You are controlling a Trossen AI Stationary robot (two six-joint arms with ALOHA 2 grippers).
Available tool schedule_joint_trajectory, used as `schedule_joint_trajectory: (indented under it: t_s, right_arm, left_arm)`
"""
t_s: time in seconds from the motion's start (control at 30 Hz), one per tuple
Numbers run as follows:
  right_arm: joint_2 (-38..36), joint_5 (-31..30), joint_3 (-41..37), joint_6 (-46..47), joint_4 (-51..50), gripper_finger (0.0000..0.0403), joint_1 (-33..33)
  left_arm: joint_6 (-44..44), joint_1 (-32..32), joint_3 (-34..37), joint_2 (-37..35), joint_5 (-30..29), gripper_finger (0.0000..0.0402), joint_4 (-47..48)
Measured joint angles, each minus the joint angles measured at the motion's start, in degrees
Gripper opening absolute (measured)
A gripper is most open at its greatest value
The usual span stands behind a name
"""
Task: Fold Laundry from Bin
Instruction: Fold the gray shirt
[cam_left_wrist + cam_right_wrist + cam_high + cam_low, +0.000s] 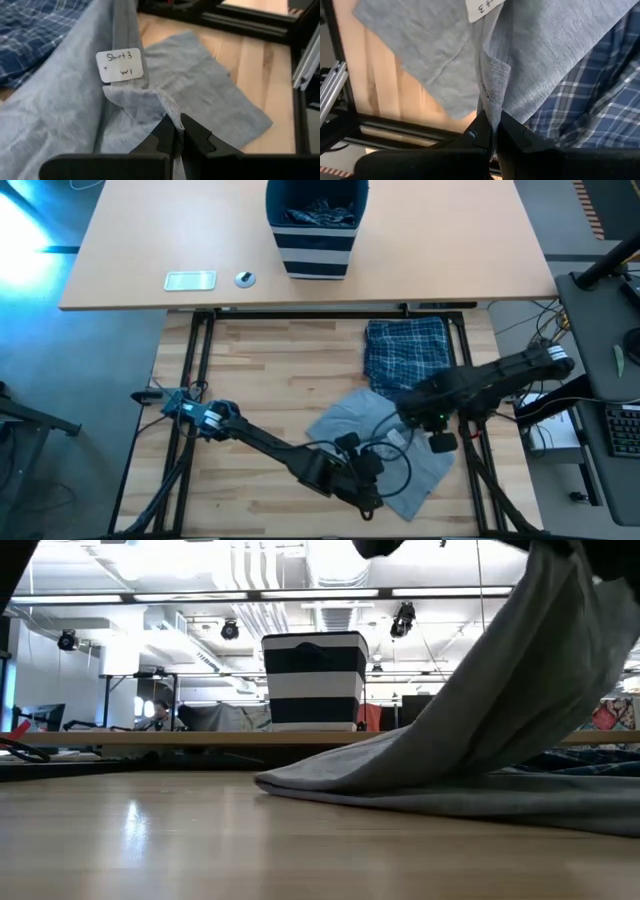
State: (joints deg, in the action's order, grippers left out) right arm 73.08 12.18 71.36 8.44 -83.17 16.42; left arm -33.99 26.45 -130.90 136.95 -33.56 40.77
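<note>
I'm holding the grey T-shirt (385, 442) up off the wooden table (260, 380), its lower part lying beside the folded plaid garment (405, 352). My left gripper (178, 131) is pinching one edge near the white tag (120, 65), and my right gripper (494, 131) is clamping another edge (both pinches look thin). I judge I should be keeping even tension while laying it flat. The bin (317, 225) is sitting well apart.

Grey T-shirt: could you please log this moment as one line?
step: lifting grey T-shirt | left gripper: shut on shirt | right gripper: shut on shirt | bin: holds laundry
</note>
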Motion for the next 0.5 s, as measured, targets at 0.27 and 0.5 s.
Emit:
schedule_joint_trajectory:
  t_s: [0.27, 0.5]
  right_arm:
    - [-3.2, 0.0, 1.5, 4.6, -0.3, 0.0008, 5.0]
    - [-4.5, 0.3, 2.9, 5.0, -1.1, 0.0008, 7.5]
  left_arm:
    - [7.7, 1.2, -4.1, -0.1, 2.1, 0.0000, -8.1]
    - [7.7, 1.5, -3.3, 1.1, 4.7, 0.0000, -16.6]
